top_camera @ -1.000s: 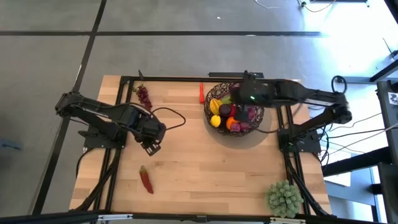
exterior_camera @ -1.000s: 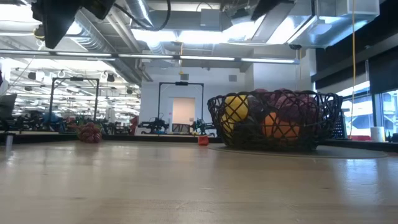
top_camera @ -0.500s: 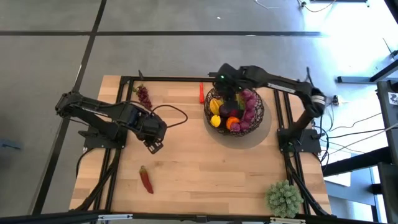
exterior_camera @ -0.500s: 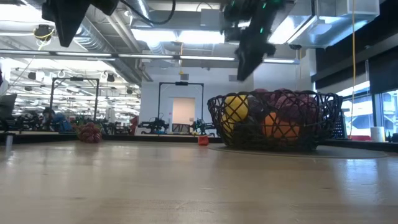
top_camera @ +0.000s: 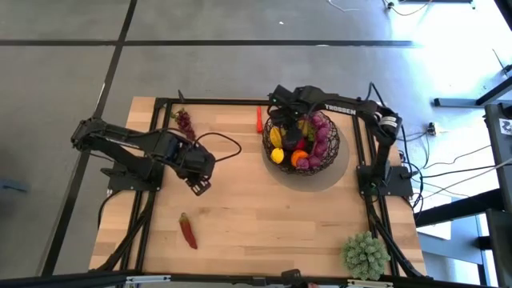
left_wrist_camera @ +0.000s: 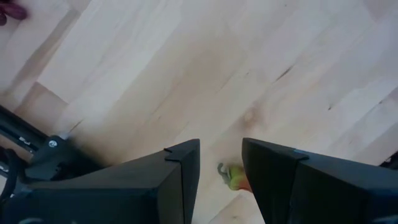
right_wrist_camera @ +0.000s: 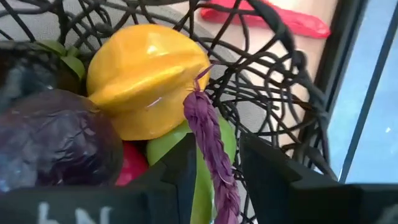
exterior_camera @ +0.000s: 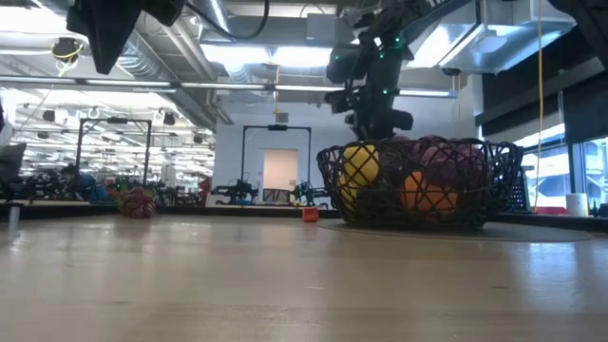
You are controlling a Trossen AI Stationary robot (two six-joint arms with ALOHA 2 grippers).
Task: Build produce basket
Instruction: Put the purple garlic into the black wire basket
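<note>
Right gripper (right_wrist_camera: 214,177) is over the basket (top_camera: 301,142), fingers narrow with a purple leafy strip (right_wrist_camera: 211,149) between them (not pinched yet, hanging over the yellow fruit (right_wrist_camera: 146,78)). Basket sits just right of centre on the table (top_camera: 256,216), full of produce. Left gripper (left_wrist_camera: 221,165) hovers mid-left, fingers narrowly apart, holding nothing. Loose: red chilli (top_camera: 188,232) near front, grapes (top_camera: 185,122) far left, red piece (top_camera: 259,120) beside basket.
</note>
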